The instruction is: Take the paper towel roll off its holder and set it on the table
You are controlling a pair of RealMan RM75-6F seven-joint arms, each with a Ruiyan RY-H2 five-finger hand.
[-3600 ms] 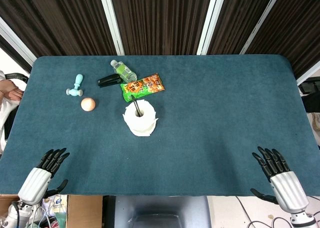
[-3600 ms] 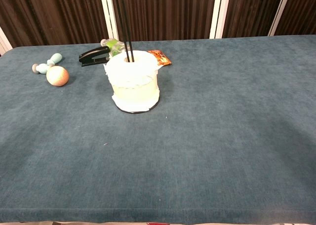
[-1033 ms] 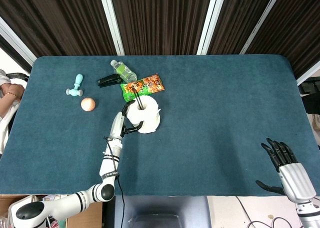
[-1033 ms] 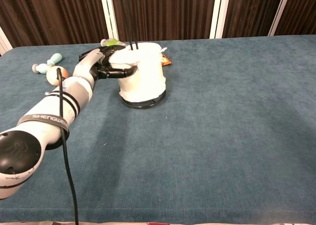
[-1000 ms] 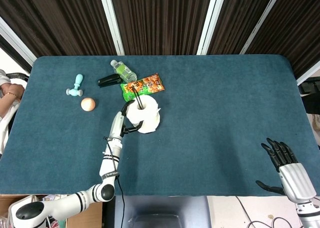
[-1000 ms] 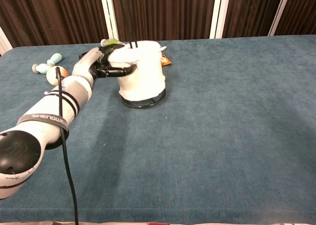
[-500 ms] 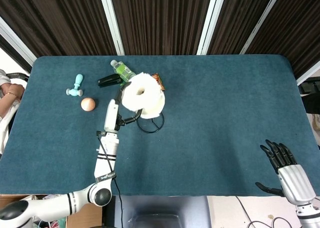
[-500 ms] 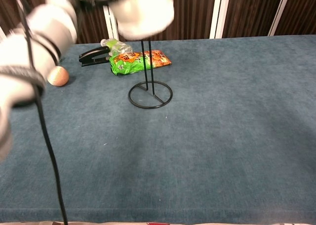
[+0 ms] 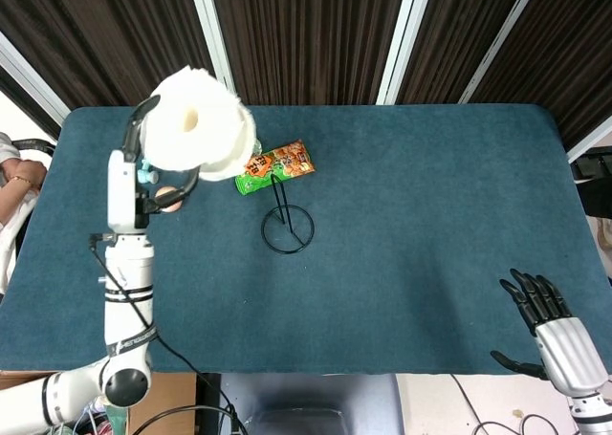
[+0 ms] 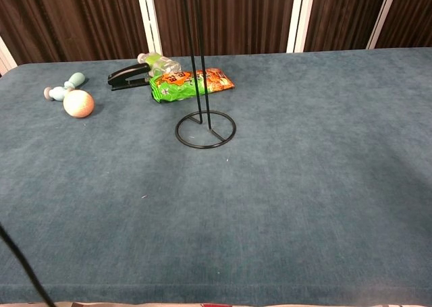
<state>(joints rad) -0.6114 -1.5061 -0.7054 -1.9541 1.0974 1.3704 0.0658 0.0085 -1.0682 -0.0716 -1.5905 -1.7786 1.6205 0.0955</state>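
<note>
So the big change: I've got the paper towel roll point(image 9: 199, 124) completely off its holder point(image 10: 200, 91) now. A second ago it was sitting down on the wire base with my left robot hand point(image 9: 148, 158) wrapped round its side; half a second ago it was partway up the post. Now it's lifted high and swung over to the far left, hanging above the spot where the egg point(image 10: 79, 104) and the little teal toy point(image 10: 62, 88) sit on the counter point(image 10: 283, 185). The left robot hand is grasping the roll from the side, dark fingers hooked around its lower edge in the head view. It's out of the chest camera's frame entirely.

The holder stands bare and upright mid-counter, ring base flat, so it didn't tip when the roll came off. Just beyond it are the green-and-orange snack bag point(image 10: 191, 83), the water bottle point(image 10: 158, 65) and the black stapler point(image 10: 128, 75), all where they were.

My right robot hand point(image 9: 545, 318) is parked at the near right edge, fingers spread, holding nothing.

So the first half looks done to me. What's left is bringing the roll down onto a free patch of counter, and I'd steer away from the egg.
</note>
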